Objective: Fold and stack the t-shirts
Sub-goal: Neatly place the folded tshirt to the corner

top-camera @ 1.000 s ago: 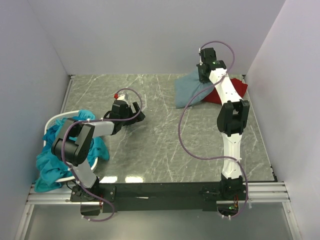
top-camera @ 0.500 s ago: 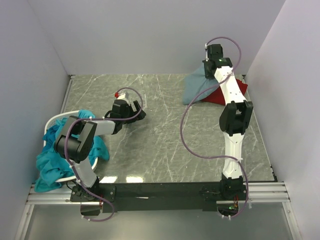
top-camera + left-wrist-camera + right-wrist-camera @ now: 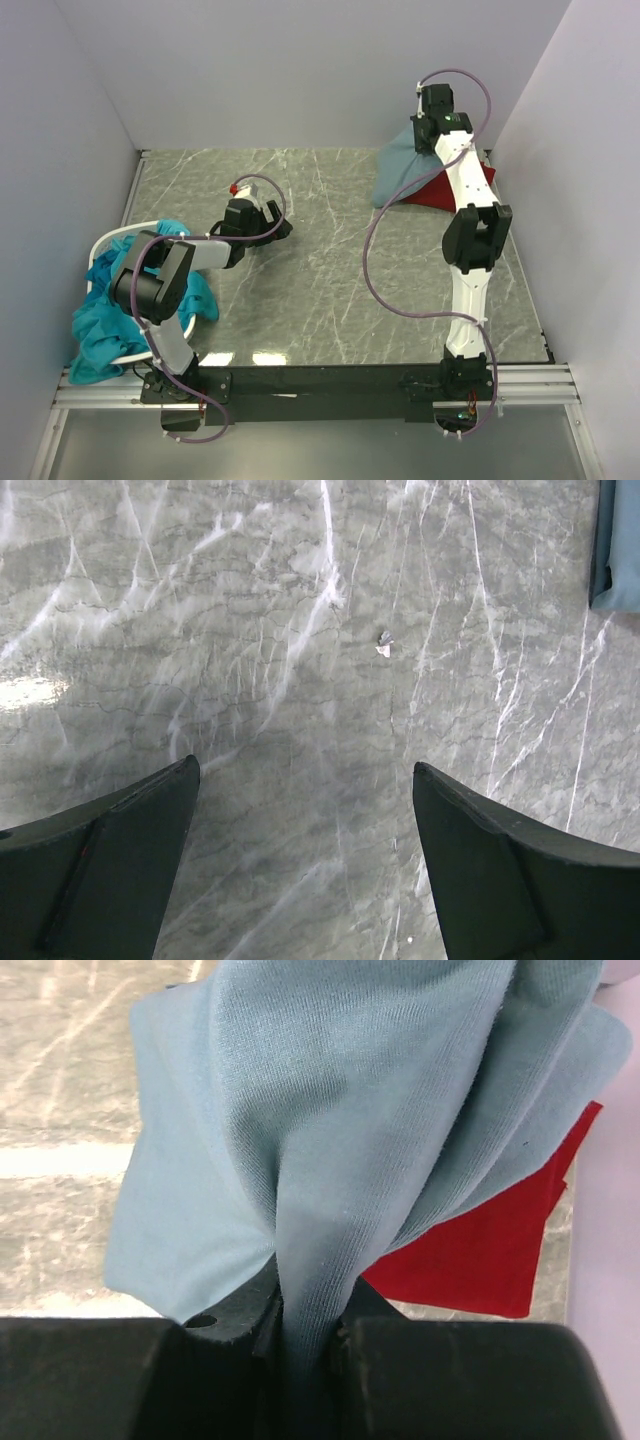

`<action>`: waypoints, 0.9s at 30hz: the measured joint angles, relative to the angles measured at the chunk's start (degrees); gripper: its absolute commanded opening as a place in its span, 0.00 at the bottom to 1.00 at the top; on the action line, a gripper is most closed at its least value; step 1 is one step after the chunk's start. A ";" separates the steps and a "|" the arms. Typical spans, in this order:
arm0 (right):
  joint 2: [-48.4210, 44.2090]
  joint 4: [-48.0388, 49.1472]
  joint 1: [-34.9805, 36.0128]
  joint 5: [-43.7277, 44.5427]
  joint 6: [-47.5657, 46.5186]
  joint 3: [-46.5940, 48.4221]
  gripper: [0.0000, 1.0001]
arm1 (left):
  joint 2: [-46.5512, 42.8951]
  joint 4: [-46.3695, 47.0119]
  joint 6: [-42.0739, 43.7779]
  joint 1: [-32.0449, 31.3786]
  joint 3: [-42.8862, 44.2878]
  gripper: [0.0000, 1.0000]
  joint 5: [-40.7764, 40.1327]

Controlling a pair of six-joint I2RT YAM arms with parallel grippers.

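I'm scanning all three views and there's no writing, label or number I can read anywhere.

We count one slate-blue t-shirt (image 3: 398, 172), one red t-shirt (image 3: 432, 193), one white basket (image 3: 112, 238), and one teal heap (image 3: 100, 330) of t-shirts whose number we cannot tell.

A grey marble-patterned tabletop (image 3: 330, 270) is enclosed on three sides by plain pale walls (image 3: 300, 70); light is reflected as bright patches (image 3: 266, 357) near the aluminium rail (image 3: 525, 381) at its front edge.
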 measured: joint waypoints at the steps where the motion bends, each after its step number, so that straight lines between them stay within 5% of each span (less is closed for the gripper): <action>1: -0.15 0.00 -0.02 -0.35 0.09 0.00 0.00 | 0.02 0.07 0.00 0.00 0.00 0.94 0.04; 27: -5.66 -0.02 -5.20 -5.16 0.28 -0.39 0.00 | 0.59 1.42 -0.04 0.15 0.00 0.95 1.01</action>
